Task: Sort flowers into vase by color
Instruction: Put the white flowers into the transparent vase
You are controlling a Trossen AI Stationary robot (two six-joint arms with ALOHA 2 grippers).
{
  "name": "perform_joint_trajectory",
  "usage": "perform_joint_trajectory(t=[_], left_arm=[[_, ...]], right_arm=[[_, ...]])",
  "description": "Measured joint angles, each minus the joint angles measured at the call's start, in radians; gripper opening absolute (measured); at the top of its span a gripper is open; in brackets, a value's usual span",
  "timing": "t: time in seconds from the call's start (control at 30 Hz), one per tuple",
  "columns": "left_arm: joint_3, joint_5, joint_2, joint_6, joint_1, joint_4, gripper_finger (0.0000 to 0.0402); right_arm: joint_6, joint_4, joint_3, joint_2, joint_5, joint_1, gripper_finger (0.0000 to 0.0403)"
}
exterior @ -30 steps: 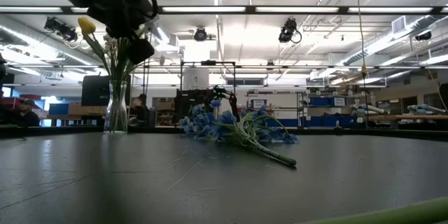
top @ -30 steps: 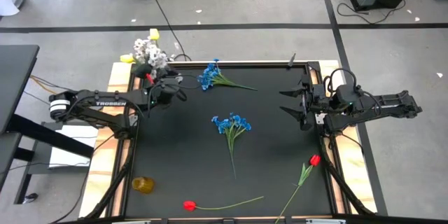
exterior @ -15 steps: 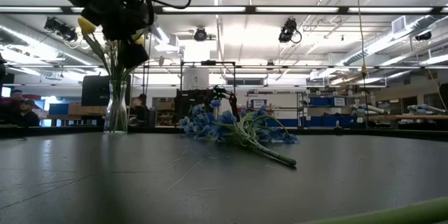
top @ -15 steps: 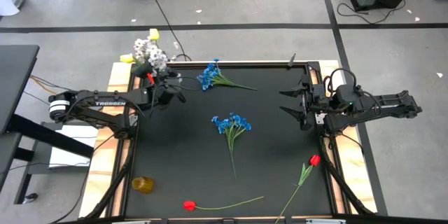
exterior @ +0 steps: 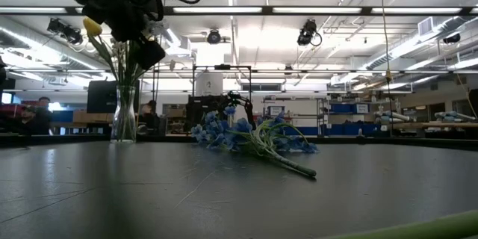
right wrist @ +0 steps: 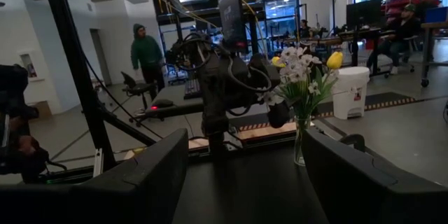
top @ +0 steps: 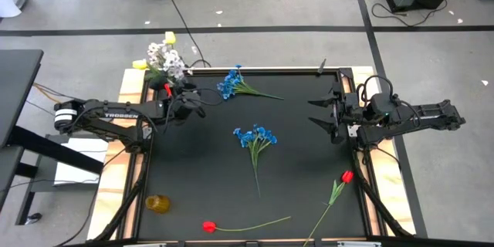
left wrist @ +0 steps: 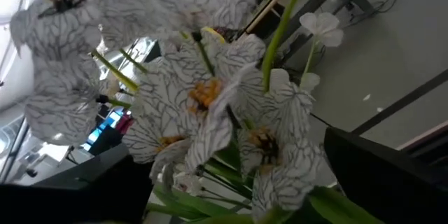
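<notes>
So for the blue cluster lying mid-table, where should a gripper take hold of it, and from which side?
Probably the bare green stalk of the middle blue cluster, just below the blossoms, taken from straight above. It lies flat on the table, blossoms toward the far edge and stalk trailing toward the near edge, so fingers set across the stalk should close on it without crushing the petals.

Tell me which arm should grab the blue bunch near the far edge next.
Left. The left pincer is by the vase, close to that blue bunch. The right pincer waits open at the mat's right edge, farther off.
</notes>
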State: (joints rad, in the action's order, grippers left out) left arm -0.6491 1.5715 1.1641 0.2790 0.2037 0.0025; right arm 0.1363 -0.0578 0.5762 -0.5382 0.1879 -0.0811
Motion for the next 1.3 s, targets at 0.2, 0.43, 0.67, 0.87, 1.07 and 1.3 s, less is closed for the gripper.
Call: perform_joint_trajectory(t=[0.2,0.43,0.67,0.87,1.07,1.3], left_arm=[[0.0,0.001,-0.015,0.016,-0.014,0.003,0.04],[0.0,-0.001,-0.015,0.235,-0.019,0.036,0.04],[0.0,0.001,-0.015,0.388,-0.015,0.008,0.04],[0.0,0.0,-0.015,0.263,0.0,-0.165,0.04],[0.0,-0.001,-0.015,0.117,-0.012,-0.272,0.04],[0.0,-0.002,-0.015,-0.11,-0.047,-0.329,0.04]], right_arm=[[0.0,0.0,0.0,0.0,0.0,0.0,0.0286],[0.0,0.0,0.0,0.0,0.0,0.0,0.0286],[0.0,0.0,0.0,0.0,0.0,0.0,0.0286],[0.0,0.0,0.0,0.0,0.0,0.0,0.0286],[0.0,0.0,0.0,0.0,0.0,0.0,0.0286],[0.0,0.0,0.0,0.0,0.0,0.0,0.0286]])
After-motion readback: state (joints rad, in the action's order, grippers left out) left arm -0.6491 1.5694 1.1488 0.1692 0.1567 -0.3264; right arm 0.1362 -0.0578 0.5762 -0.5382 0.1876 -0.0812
